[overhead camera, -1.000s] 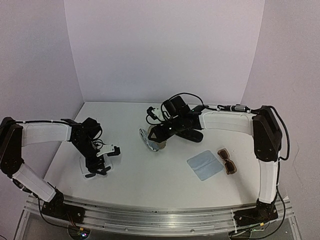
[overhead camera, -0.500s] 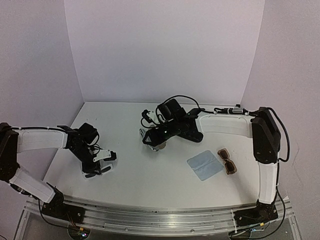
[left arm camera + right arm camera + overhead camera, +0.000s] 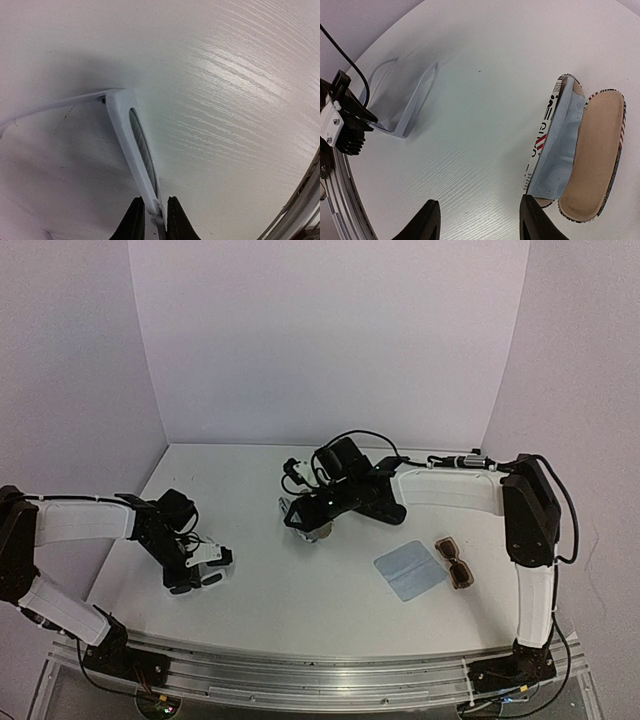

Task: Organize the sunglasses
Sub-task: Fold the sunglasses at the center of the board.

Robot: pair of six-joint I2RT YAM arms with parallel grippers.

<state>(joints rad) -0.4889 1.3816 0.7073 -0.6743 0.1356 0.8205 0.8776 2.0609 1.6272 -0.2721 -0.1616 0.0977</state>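
The white sunglasses [image 3: 131, 136] lie on the table at the left, and my left gripper [image 3: 154, 220] is shut on the frame's edge. In the top view the left gripper [image 3: 203, 570] sits low over the white sunglasses [image 3: 217, 556]. The brown sunglasses [image 3: 455, 561] lie at the right, away from both grippers. My right gripper [image 3: 481, 220] is open with nothing between its fingers, hovering beside the open striped case [image 3: 592, 160]. In the right wrist view the white sunglasses [image 3: 415, 110] show at upper left.
A light-blue cloth [image 3: 559, 150] lines the open striped case [image 3: 312, 531]. Another light-blue cloth [image 3: 409, 571] lies flat just left of the brown pair. The table's near edge and metal rail [image 3: 300, 670] run along the bottom.
My left gripper has closed onto the white sunglasses' frame and shifted slightly. The right arm moved a little left early on, then stayed still with its jaws unchanged.
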